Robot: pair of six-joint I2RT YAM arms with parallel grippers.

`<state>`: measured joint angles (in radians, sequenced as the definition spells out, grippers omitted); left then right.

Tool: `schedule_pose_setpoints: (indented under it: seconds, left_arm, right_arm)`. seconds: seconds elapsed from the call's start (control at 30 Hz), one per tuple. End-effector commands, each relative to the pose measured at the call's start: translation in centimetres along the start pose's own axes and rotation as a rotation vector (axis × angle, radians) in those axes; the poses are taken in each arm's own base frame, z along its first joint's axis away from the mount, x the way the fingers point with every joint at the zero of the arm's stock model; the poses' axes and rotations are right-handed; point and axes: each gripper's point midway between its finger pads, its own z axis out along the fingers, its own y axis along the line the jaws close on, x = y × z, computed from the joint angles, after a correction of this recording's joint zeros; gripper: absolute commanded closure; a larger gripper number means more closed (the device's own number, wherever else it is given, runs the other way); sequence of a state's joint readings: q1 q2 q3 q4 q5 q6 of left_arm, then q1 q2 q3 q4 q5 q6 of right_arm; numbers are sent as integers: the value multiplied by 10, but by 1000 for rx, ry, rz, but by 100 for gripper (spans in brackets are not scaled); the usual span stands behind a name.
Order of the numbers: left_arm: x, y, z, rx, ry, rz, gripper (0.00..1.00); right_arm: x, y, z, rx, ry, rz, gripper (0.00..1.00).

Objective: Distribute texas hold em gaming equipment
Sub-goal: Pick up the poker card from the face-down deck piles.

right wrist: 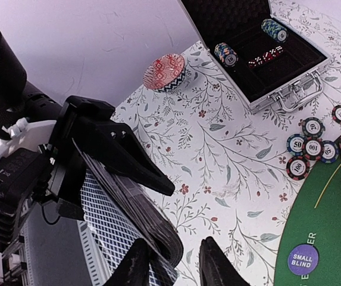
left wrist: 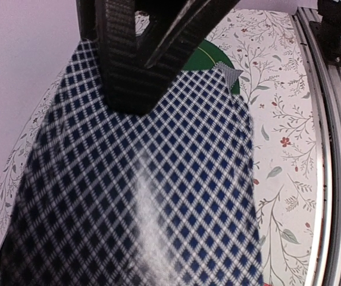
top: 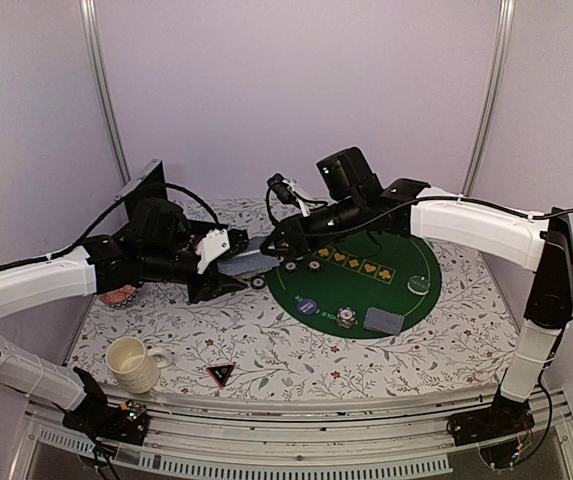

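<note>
My left gripper (top: 228, 268) is shut on a deck of checkered blue-backed playing cards (top: 244, 263) and holds it above the table, left of the green mat (top: 421, 305). In the left wrist view the deck (left wrist: 158, 196) fills most of the frame below my own fingers. My right gripper (top: 278, 244) is at the deck's far end. In the right wrist view its fingers (right wrist: 139, 267) stand open astride the deck's corner (right wrist: 164, 235), with a gap on the right side. Chips (right wrist: 313, 146), a small blind button (right wrist: 303, 260) and a dealt card pile (top: 384, 320) lie on or near the mat.
An open metal case (right wrist: 289, 89) with chip stacks lies at the back left. A pink patterned dish (top: 118, 296) sits by the left arm. A cream mug (top: 131, 362) and a black triangular marker (top: 220, 374) stand near the front edge.
</note>
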<state>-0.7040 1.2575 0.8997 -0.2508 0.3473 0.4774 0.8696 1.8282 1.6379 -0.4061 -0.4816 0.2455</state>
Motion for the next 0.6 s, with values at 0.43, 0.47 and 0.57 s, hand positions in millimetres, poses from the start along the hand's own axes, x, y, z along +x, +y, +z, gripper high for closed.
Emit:
schedule_pose_setpoints:
  seconds: [0.43, 0.47, 0.57]
  left_arm:
    - [-19, 8, -3, 25, -89, -89, 62]
    - [-22, 8, -4, 32, -102, -97, 62]
    - [-28, 6, -7, 60, -138, -109, 62]
  right_arm:
    - [-16, 16, -16, -16, 9, 19, 86]
    - [-16, 15, -17, -14, 10, 20, 86]
    - [-17, 12, -19, 4, 12, 26, 89]
